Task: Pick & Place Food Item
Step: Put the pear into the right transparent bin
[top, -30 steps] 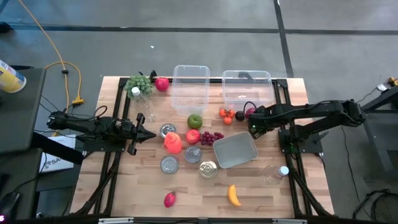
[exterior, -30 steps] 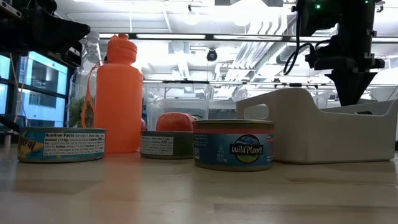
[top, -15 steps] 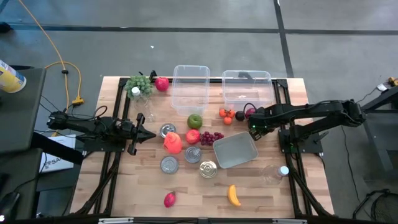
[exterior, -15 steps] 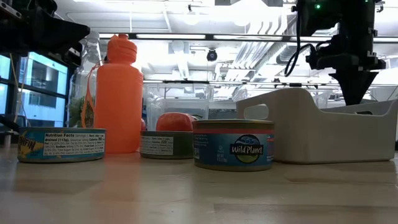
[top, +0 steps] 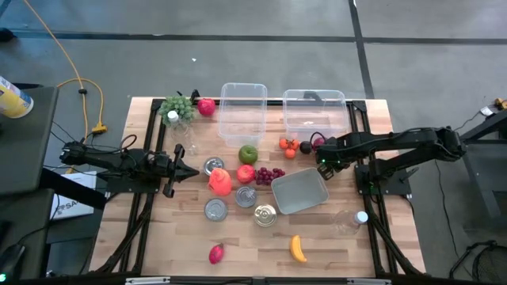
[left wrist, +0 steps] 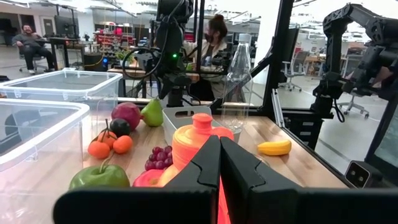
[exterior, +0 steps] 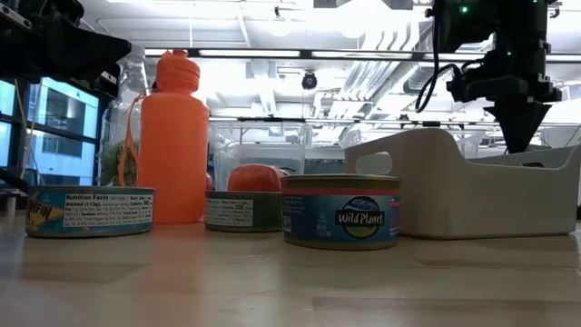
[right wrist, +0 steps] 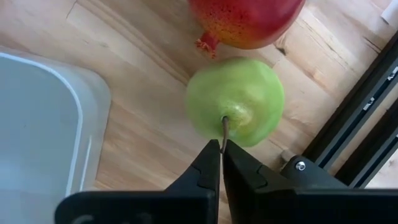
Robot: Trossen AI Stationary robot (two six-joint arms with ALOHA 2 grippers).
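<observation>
Right gripper (right wrist: 221, 148): fingers closed on green pear (right wrist: 236, 102) stem | pear: on table beside pomegranate (right wrist: 245, 22), near grey bin (top: 300, 192) | left gripper (left wrist: 219, 155): closed, empty.

Both my arms are dark, near black, built of slim tubular links with thicker blocks at the joints. My left gripper (left wrist: 219, 177) ends in two matte black fingers (left wrist: 202, 168), flat-faced and tapering to wedge tips, on a broad black crossbar. My right gripper (right wrist: 221, 163) has the same black wedge fingers (right wrist: 208, 171); a small silver screw sits in a black plate by the table's frame rail. A green indicator light shows on my right arm. Thin black cables loop along both arms.
</observation>
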